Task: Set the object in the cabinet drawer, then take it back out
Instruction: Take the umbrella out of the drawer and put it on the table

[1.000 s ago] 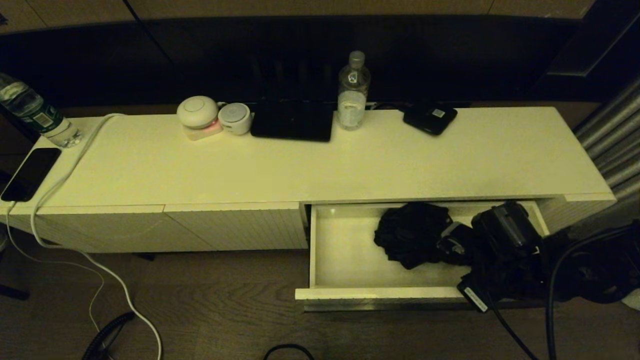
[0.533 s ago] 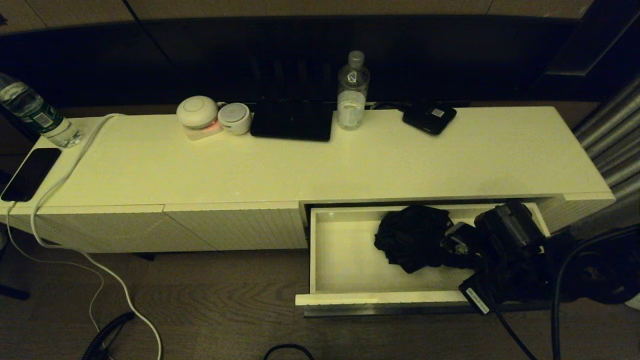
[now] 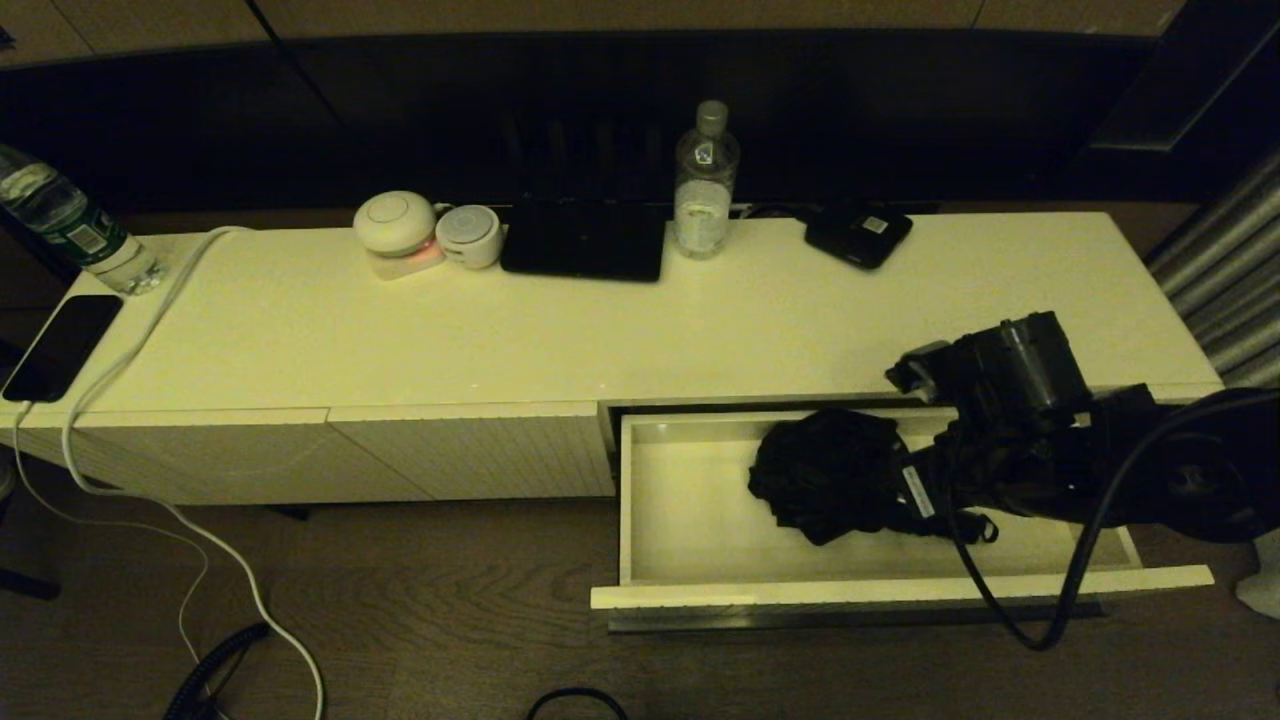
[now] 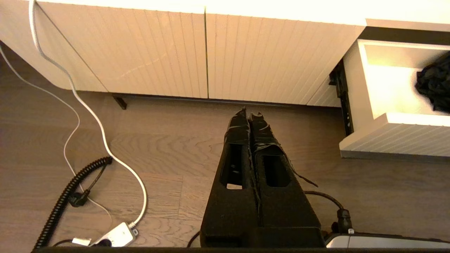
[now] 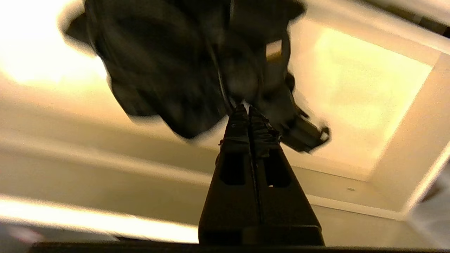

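Dim room, white cabinet (image 3: 600, 330) mid-frame, cabinet drawer (image 3: 690, 590) pulled open lower right. Black umbrella (image 3: 825, 475) inside drawer. Right gripper (image 5: 249, 109) jaws shut, empty, near umbrella strap. Left gripper (image 4: 250, 114) jaws shut, empty, above floor.

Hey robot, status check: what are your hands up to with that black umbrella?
Right hand shut, not holding the umbrella, over the open drawer. Left hand shut, idle above the floor. Nothing in the way.
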